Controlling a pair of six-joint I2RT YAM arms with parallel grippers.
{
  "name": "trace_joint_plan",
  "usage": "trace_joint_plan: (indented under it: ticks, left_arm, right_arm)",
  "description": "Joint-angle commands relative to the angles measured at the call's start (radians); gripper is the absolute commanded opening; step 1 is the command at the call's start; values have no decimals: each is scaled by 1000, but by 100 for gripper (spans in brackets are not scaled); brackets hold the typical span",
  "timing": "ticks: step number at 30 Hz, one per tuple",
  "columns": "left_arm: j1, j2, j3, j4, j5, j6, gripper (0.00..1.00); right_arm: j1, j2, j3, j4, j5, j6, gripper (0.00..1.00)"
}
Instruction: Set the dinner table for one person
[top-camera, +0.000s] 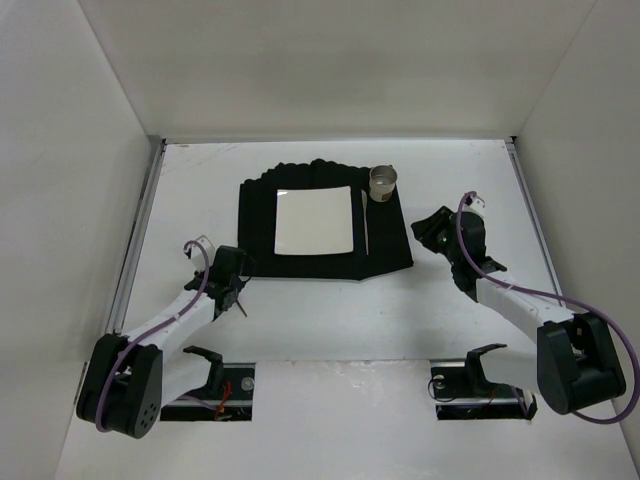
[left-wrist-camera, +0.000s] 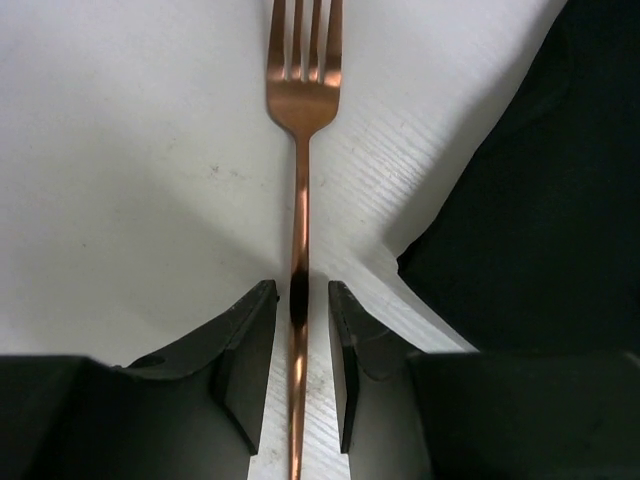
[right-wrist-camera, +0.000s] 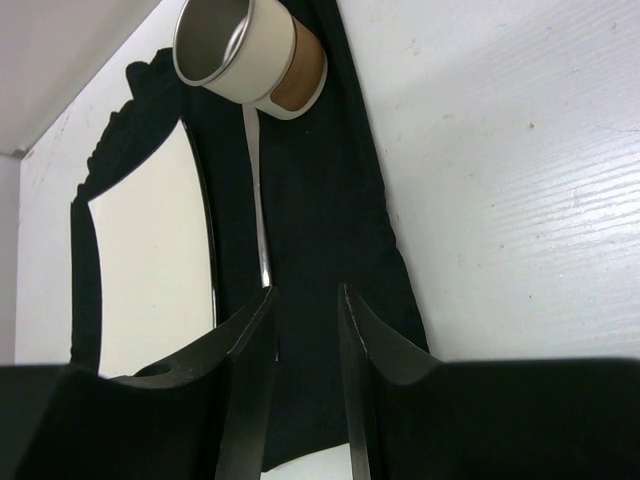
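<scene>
The white dinner table (top-camera: 330, 320) holds a black placemat (top-camera: 325, 215) with a square white plate (top-camera: 314, 221), a silver knife (top-camera: 364, 225) right of it and a metal cup (top-camera: 383, 181) at its far right corner. A copper fork (left-wrist-camera: 300, 110) lies on the table left of the placemat (left-wrist-camera: 540, 200), tines pointing away. My left gripper (left-wrist-camera: 302, 290) is open and straddles the fork's handle, with a gap on each side. My right gripper (right-wrist-camera: 305, 295) is open a little and empty, over the placemat's right edge (right-wrist-camera: 320, 230), near the knife (right-wrist-camera: 258, 200) and cup (right-wrist-camera: 240, 50).
Grey rails (top-camera: 140, 230) run along the table's side edges, and white walls enclose the back and sides. The left gripper (top-camera: 228, 272) sits near the placemat's near-left corner; the right gripper (top-camera: 435, 228) sits just off its right edge. The plate (right-wrist-camera: 150, 260) is left of the right fingers.
</scene>
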Motion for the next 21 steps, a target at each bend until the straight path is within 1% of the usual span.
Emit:
trace_joint_plan:
  ticks: [1,3,4,7,9,13,16,18,21]
  left_arm:
    - [12,19,-14,-2,4,-20,25]
    - [10,21,-21,5,4,-25,25]
    - [12,21,-26,10,7,-29,23]
    - [24,22,-15,13,27,-19,11]
    - [24,-24,-15,7,26,-11,5]
    - [11,-172,14,-42,23,35,4]
    - [-34,-249,75,-51,-8,107,4]
    - [-81,-222,139,-44,-46,155,4]
    - [-152,-92,250,-15,-51,225,4]
  right_arm:
    - [11,9,33,56,16,-9,36]
    - [11,11,36,53,16,-10,36]
    - [11,6,36,53,16,-10,36]
    - [11,3,30,58,16,-7,36]
    - [11,6,33,52,16,-9,36]
    - [11,-14,24,56,16,-7,37]
    - [11,-14,29,50,16,-9,37]
    - [11,-17,27,51,16,-10,37]
    - [11,-2,29,53,14,-7,37]
